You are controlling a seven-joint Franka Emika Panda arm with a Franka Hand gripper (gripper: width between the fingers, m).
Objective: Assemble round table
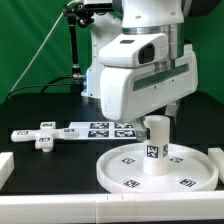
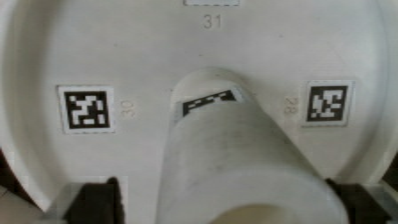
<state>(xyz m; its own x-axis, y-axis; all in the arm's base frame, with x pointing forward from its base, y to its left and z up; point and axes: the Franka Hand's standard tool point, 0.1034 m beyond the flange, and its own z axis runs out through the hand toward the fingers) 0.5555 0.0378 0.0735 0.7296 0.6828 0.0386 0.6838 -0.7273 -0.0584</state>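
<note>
The large round disc (image 1: 125, 170) lies flat at the front right of the table, tags facing up. The short thick leg (image 1: 155, 146) stands upright on its middle. My gripper (image 1: 160, 110) hangs straight over the leg's top, with a finger on each side. In the wrist view the leg (image 2: 222, 140) runs up between the dark fingers (image 2: 98, 198), with a thin gap showing on one side, so the jaws look open. The disc (image 2: 107, 50) fills the background there. The small cross-bar foot (image 1: 38, 134) lies on the table at the exterior view's left.
The marker board (image 1: 100, 128) lies flat behind the disc, beside the foot. White corner brackets sit at the front left (image 1: 4, 166) and at the right edge (image 1: 216, 156). A low white rail (image 1: 60, 208) runs along the front. The arm's body towers over the disc.
</note>
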